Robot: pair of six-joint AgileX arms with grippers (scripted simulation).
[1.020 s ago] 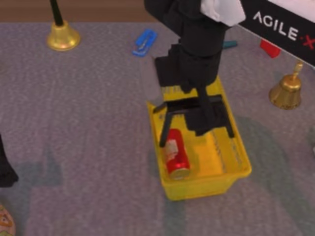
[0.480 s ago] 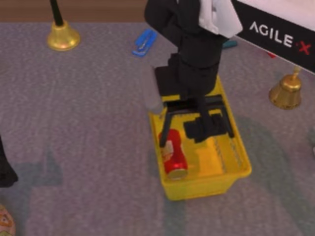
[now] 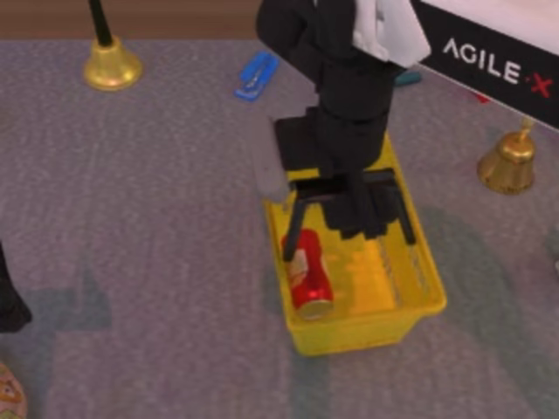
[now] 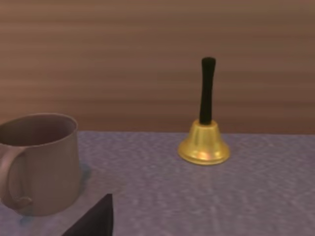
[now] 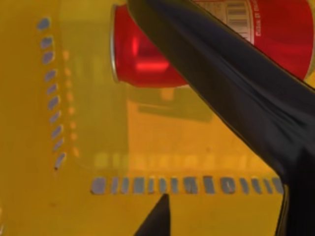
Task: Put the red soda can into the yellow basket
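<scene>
The can (image 3: pixel 309 272) lies on its side inside the basket (image 3: pixel 419 301), along the wall toward the table's left, its silver end pointing at the basket's near rim. The right gripper (image 3: pixel 365 220) hangs over the basket's middle, just beside the can and clear of it, empty; whether its fingers are spread cannot be told from above, where the arm's black body hides them. In the right wrist view, a black basket handle (image 5: pixel 236 83) crosses in front of the can (image 5: pixel 147 59), with the yellow floor and slotted walls below. The left arm (image 3: pixel 9 301) sits parked at the table's left edge, its camera facing a brass bell (image 4: pixel 204 145) and a grey mug (image 4: pixel 42 162).
</scene>
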